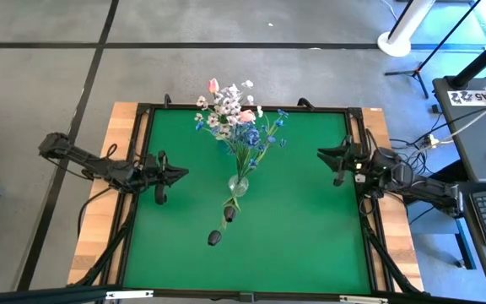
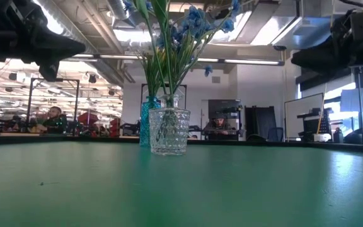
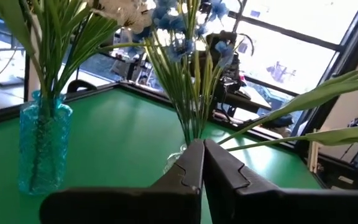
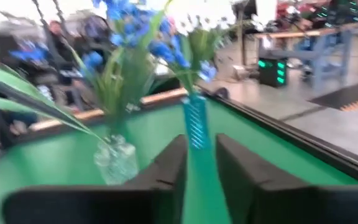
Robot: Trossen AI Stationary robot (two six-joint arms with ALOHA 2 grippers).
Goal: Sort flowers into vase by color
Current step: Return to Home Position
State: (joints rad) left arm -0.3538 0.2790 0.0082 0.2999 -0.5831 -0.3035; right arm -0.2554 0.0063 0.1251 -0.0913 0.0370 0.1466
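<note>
A clear glass vase (image 1: 238, 184) stands upright on its base mid-table on the green table (image 1: 310, 245). It holds blue blossom sprays (image 2: 197, 19) on green stems. Behind it a teal vase (image 3: 42, 143) stands upright with white blossoms (image 3: 123, 9); in the high view flowers hide it. Pink tulip buds (image 1: 213, 84) and white clusters (image 1: 226, 105) spread toward the far edge. My left gripper (image 1: 184, 173) is shut, left of the vases, pointing level at them. My right gripper (image 1: 321, 154) stands at the right, its fingers (image 4: 235, 162) a narrow gap apart with nothing between.
Two small dark tulip heads hang over the table on long stems from the clear vase. A black frame (image 1: 137, 169) edges the green surface, with wooden strips outside it. Long green leaves (image 3: 303, 99) reach out sideways from the bouquet. People sit in the room beyond.
</note>
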